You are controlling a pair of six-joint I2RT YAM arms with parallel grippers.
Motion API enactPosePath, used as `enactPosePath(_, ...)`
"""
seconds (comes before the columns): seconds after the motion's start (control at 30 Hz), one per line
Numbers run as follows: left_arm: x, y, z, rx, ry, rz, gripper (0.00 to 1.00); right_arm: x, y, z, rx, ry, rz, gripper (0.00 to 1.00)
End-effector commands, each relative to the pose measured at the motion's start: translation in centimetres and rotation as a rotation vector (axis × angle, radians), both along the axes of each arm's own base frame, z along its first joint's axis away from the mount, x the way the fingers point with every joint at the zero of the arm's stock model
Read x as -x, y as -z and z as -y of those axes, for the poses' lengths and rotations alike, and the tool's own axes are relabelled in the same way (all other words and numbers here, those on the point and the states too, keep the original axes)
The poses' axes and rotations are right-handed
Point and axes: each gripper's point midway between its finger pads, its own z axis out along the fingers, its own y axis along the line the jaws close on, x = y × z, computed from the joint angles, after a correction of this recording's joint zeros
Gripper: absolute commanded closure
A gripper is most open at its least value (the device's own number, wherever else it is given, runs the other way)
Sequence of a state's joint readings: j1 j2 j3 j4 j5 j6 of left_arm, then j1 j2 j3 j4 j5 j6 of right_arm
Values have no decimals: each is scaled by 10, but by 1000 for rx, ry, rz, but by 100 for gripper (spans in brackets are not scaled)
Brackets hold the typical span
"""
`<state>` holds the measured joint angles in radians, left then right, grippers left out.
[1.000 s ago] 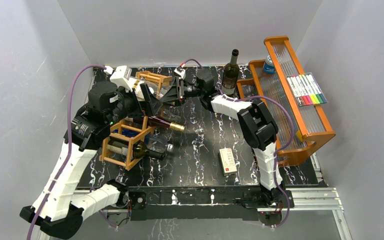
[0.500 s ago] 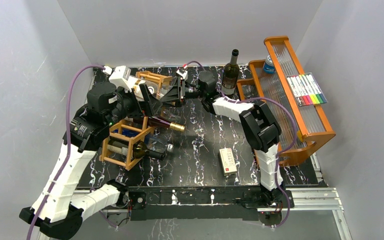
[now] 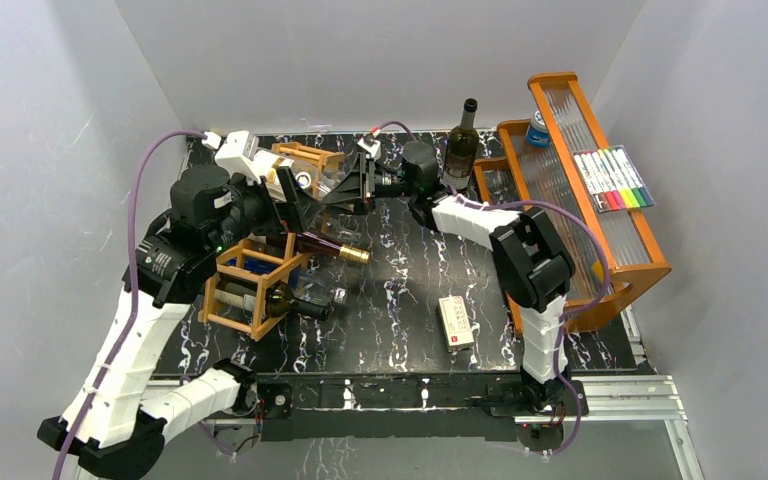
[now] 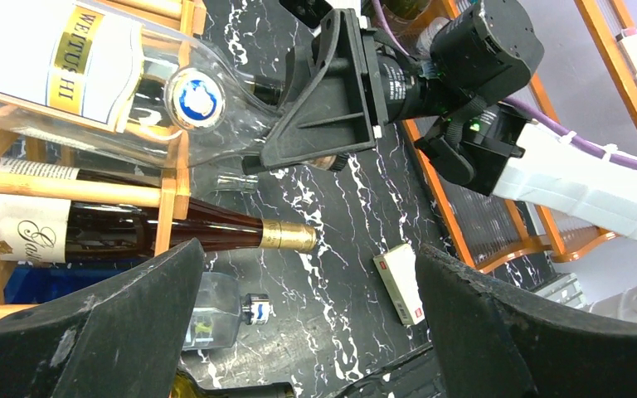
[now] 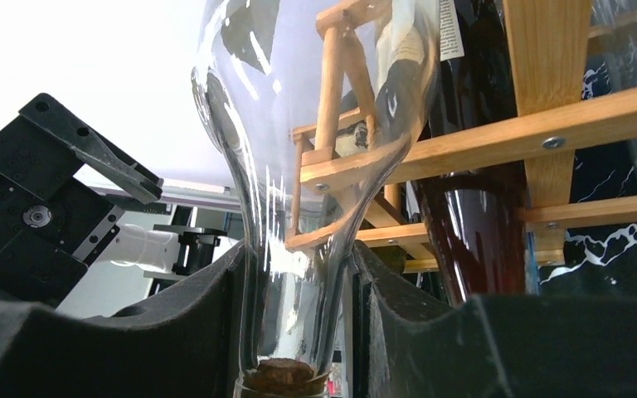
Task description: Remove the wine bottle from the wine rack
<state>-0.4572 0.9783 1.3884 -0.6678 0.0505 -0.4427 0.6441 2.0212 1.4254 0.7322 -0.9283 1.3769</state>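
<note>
Glass neck of the wine bottle (image 5: 323,108) is pinched in the right hand (image 5: 297,269); left hand (image 4: 307,265) gapes empty. Pull straight back from the wine rack (image 5: 547,124) ahead.

You see the clear wine bottle (image 4: 91,58), with a white label and round blue seal, lying tilted across the upper bars of the wine rack (image 4: 75,189). Its neck is clamped in the jaws of the right gripper (image 5: 294,332). The orange-brown lattice stands on the left of the surface.
</note>
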Motion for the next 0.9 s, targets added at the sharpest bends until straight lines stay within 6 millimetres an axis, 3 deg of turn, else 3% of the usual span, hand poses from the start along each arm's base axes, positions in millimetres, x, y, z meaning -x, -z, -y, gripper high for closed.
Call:
enactPosePath(0.0, 8, -27, -6, 13, 6, 79, 2, 37, -136, 27, -276, 30, 423, 100)
enactPosePath(0.13, 7, -34, -7, 12, 5, 97, 2, 43, -147, 34, -261, 58, 439, 100)
enactPosePath(0.2, 7, -38, -6, 14, 9, 105, 2, 50, -163, 44, -271, 85, 457, 100)
enactPosePath(0.33, 7, -42, -2, 22, 28, 113, 2, 49, -172, 63, -279, 156, 426, 100)
enactPosePath(0.37, 9, -45, 1, 34, 45, 115, 2, 51, -172, 87, -265, 193, 388, 100)
enactPosePath(0.53, 15, -56, 6, 1, 123, 175, 2, 61, -162, 154, -172, 293, 362, 100)
enactPosePath(0.63, 13, -58, 19, 11, 197, 194, 2, 72, -144, 202, -56, 371, 316, 100)
enactPosePath(0.7, 6, -51, 49, 48, 342, 186, 2, 82, -112, 232, 78, 412, 218, 100)
enactPosePath(0.73, -1, -47, 62, 62, 392, 186, 2, 84, -85, 241, 191, 420, 129, 100)
enactPosePath(0.77, -5, -47, 68, 75, 416, 195, 2, 85, -71, 243, 240, 414, 81, 100)
enactPosePath(0.87, -9, -42, 86, 106, 503, 192, 2, 85, -43, 248, 354, 409, 46, 100)
